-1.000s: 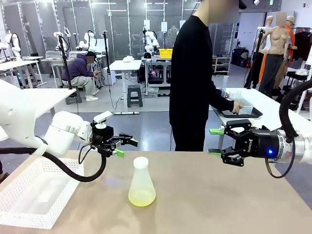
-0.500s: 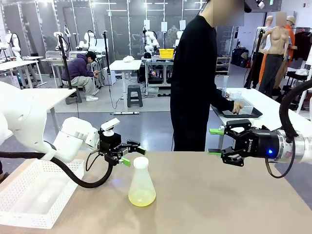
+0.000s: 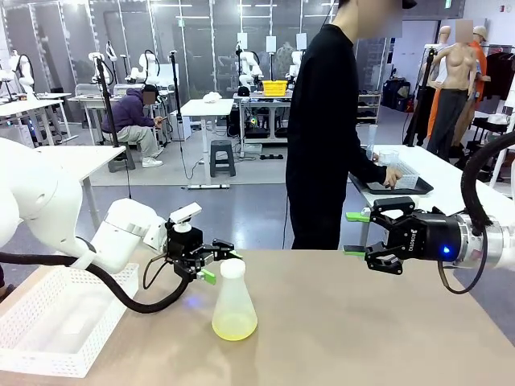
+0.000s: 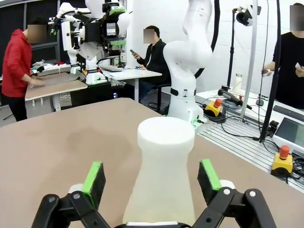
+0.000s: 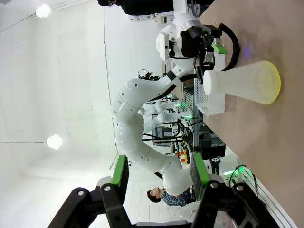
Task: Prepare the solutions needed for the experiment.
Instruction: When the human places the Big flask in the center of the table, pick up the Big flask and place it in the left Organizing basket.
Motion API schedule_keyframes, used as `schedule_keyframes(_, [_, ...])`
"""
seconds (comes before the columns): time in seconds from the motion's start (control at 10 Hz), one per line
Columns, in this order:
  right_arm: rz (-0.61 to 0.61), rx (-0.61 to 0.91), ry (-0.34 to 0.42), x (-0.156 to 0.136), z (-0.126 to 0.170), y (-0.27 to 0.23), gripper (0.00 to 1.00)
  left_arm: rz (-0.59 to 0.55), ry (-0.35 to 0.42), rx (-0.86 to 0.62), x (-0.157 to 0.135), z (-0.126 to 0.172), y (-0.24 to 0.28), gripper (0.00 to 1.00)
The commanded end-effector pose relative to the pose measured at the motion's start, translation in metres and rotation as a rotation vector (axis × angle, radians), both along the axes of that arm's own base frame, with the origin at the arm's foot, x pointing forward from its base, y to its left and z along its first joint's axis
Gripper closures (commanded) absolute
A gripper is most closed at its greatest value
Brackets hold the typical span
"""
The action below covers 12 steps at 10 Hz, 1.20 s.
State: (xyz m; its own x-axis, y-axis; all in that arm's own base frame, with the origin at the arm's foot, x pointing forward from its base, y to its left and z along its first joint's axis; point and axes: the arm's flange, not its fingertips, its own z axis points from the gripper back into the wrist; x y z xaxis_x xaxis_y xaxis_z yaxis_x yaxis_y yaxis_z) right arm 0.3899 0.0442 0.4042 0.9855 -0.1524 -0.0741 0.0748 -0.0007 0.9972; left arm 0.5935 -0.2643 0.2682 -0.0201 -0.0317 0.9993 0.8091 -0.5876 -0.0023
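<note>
my left jaws (image 3: 216,264) stand spread wide, one green pad (image 4: 94,176) on each side of the flask (image 3: 234,301) neck, not touching it. in my left wrist view the white neck rises between the two pads with a gap on either side. nothing is grasped there.

my right jaws (image 3: 355,234) hang above the desk (image 3: 378,322) at its right side, well apart from the flask, pointing toward picture left. they are part open with bare air between the pads; they hold nothing. in my right wrist view the two green-edged fingers (image 5: 120,175) rise from the bottom edge with empty space between, and the flask lies farther off with my left arm behind it.

the flask stands upright on the desk, a little left of the middle. it is cone-shaped, of cloudy plastic, with a white top. the solution (image 3: 234,326) is a shallow pale yellow-green layer at its bottom, seen through the wall; in my right wrist view it shows as a yellow band at the wide base (image 5: 270,83).

a white mesh basket (image 3: 48,322) sits at the desk's left edge, near my left arm, apart from the flask.

a person in black (image 3: 326,137) stands past the far edge of the desk, turned to another table on the right, a hand (image 3: 393,175) on a dark tray there.
</note>
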Motion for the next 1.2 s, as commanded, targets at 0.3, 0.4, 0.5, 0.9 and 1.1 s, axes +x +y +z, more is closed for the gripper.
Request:
schedule_keyframes(0.3, [-0.008,0.015,-0.004,-0.004,0.000,0.002,0.33,-0.046,-0.012,-0.068,-0.002,-0.014,-0.013,0.00])
schedule_keyframes(0.4, [-0.008,0.015,-0.004,-0.004,0.000,0.002,0.33,-0.057,-0.008,-0.078,-0.004,-0.015,-0.017,0.00])
schedule_keyframes(0.5, [-0.008,0.015,-0.004,-0.004,0.000,0.002,0.33,-0.058,-0.006,-0.078,-0.005,-0.017,-0.021,0.00])
schedule_keyframes(0.9, [-0.008,0.015,-0.004,-0.004,0.000,0.002,0.33,-0.086,0.006,-0.075,-0.007,-0.021,-0.036,0.00])
schedule_keyframes(1.1, [-0.008,0.015,-0.004,-0.004,0.000,0.002,0.33,-0.096,0.010,-0.072,-0.008,-0.022,-0.039,0.00])
